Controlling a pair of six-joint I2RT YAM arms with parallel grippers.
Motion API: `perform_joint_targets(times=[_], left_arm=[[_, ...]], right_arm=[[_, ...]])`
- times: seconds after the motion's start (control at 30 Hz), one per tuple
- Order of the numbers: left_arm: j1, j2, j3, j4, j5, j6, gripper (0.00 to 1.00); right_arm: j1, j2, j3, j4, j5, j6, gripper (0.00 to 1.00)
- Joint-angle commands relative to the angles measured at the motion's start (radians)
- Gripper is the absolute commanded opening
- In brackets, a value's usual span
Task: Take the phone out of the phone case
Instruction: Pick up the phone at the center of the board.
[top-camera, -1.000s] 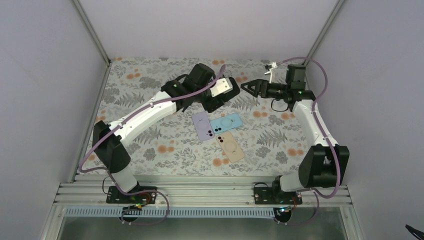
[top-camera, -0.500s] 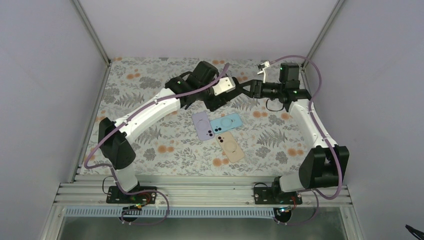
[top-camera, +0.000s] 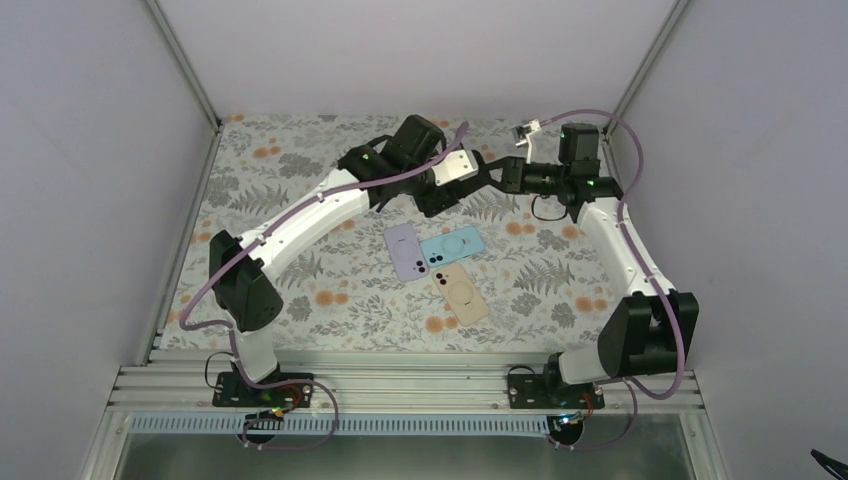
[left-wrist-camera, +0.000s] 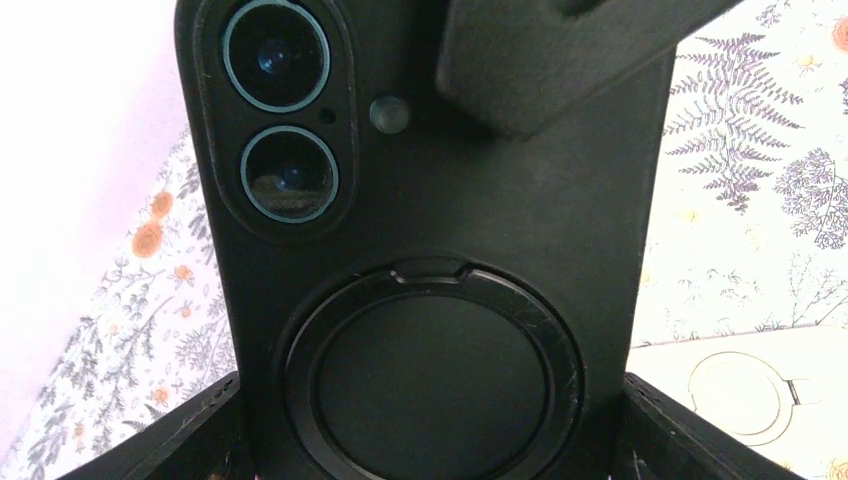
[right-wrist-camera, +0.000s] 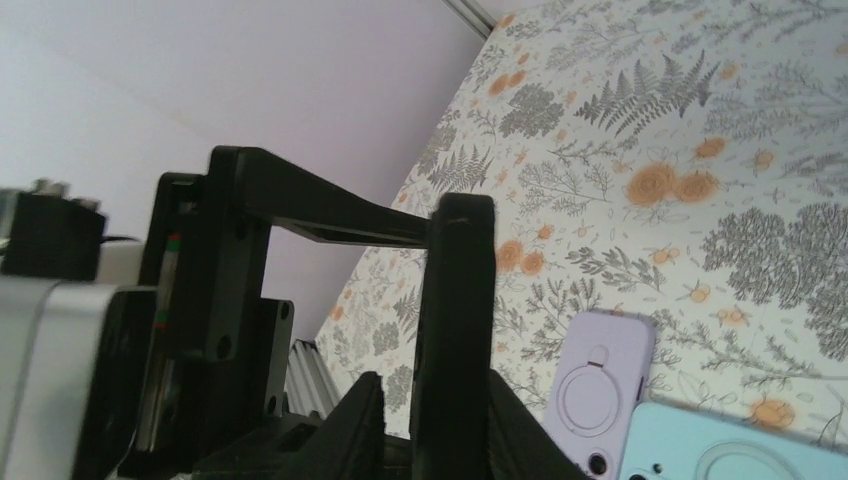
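Observation:
A black phone case (left-wrist-camera: 440, 230) with a ring on its back is held up above the table, and the phone's two lenses (left-wrist-camera: 280, 110) show through its cutout. My left gripper (left-wrist-camera: 435, 425) is shut on the case's two long sides near the bottom. From the right, my right gripper (right-wrist-camera: 435, 385) has its jaws narrowed round the case's thin top edge (right-wrist-camera: 455, 320). One of its fingers (left-wrist-camera: 540, 60) lies over the case's back. In the top view the case (top-camera: 462, 188) hangs between the left gripper (top-camera: 437, 197) and the right gripper (top-camera: 488, 172).
A lilac case (top-camera: 404, 250), a light blue case (top-camera: 452, 246) and a beige case (top-camera: 460, 292) lie together on the floral tablecloth (top-camera: 300, 190) below the grippers. Grey walls close in the back and both sides.
My right gripper has moved left to the held case and narrowed its jaws round its top edge. The left arm has shifted slightly to the right with the case.

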Motion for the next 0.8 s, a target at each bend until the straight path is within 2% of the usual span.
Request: perform_joint_targets(times=[0.0,0.1,0.17,0.33,0.4,0.57,0.77], left_arm=[[-0.017,0.013,0.106,-0.004,-0.009,0.026,0.49],[-0.029,0.018,0.125,-0.014,-0.038,0.031,0.50],[-0.034,0.021,0.139,-0.018,-0.060,0.036,0.55],[-0.042,0.035,0.210,-0.045,-0.149,0.057,0.90],[-0.047,0.036,0.223,-0.045,-0.192,0.077,0.99],[-0.079,0.024,0.214,-0.037,-0.301,0.164,1.00],[-0.152,0.007,0.148,0.018,-0.404,0.247,1.00]], right_arm=[[0.008,-0.008,0.038,0.024,-0.012,0.060,0.17],[0.008,-0.004,0.064,0.020,-0.015,0.075,0.06],[0.004,-0.002,0.087,0.014,-0.008,0.082,0.04],[-0.038,0.000,0.083,0.059,-0.026,0.163,0.04],[-0.072,0.000,0.059,0.112,-0.060,0.245,0.04],[-0.150,-0.001,-0.025,0.260,-0.138,0.467,0.04],[-0.197,-0.007,-0.115,0.348,-0.174,0.596,0.04]])
